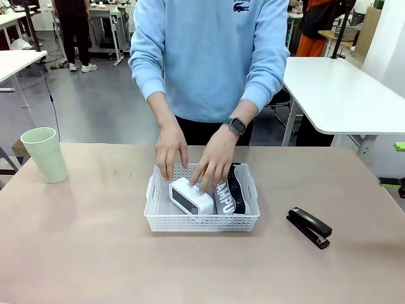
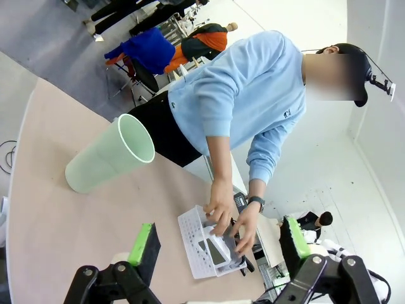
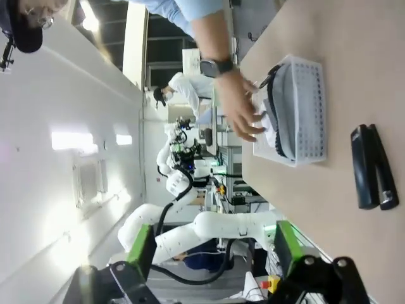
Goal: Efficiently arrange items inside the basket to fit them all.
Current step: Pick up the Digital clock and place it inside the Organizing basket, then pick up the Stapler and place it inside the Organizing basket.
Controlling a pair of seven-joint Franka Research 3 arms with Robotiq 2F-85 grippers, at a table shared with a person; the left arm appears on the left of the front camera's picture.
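While the left tool gapes empty, the cup stands mouth-up at the left of the tabletop; the basket holds the white box, lying diagonally, and the pouch on edge, running near-to-far; the stapler lies diagonally outside, right; the right tool gapes empty too.

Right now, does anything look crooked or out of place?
Nothing is spilled or damaged. The small white rounded box lies skewed inside the white perforated plastic basket, beside the grey zip pouch. The black stapler and pale green plastic cup sit outside it.
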